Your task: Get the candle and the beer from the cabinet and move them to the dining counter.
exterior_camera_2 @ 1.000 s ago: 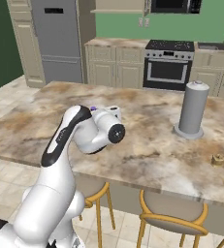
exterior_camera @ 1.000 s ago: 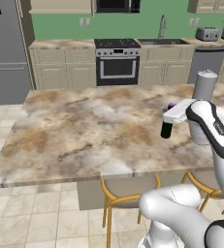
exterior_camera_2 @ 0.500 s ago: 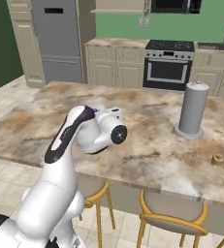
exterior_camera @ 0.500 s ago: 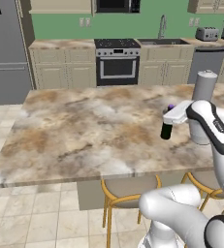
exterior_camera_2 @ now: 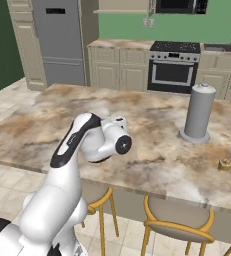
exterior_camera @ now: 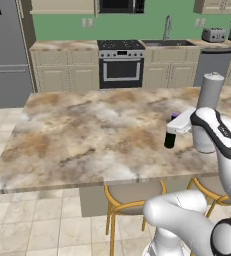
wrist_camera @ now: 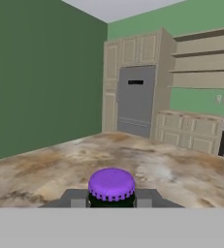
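Gripper (exterior_camera: 173,127) is out over the big marbled brown-and-cream stone dining counter (exterior_camera: 87,135), jaws narrow and clamped on the neck of the slim dark green-black glass beer bottle (exterior_camera: 170,138). Bottle hangs upright under the hand; can't tell if its base is touching the stone.

Hand view: purple crimped cap (wrist_camera: 111,185) dead centre between the two dark finger tips (wrist_camera: 75,199), one pad each side of the neck. Counter top stretches ahead, with the green wall on the left of that view and a tall grey fridge (wrist_camera: 136,100) between beige cabinet panels at the far end.

Right base view: hand is mostly hidden behind the white wrist, so the grip itself doesn't show there. Small squat tan-gold candle (exterior_camera_2: 224,165) sits on the dining counter near its right end, upright, well apart from the arm.

Tall grey cylinder with a knob on top (exterior_camera: 210,112) stands on the counter just beside the gripper, to its right in the left base view. In the right base view it's between the arm and the candle.

Yellow-legged stools (exterior_camera: 133,197) tucked under the near edge. Stainless oven range (exterior_camera: 121,64) against the green back wall.
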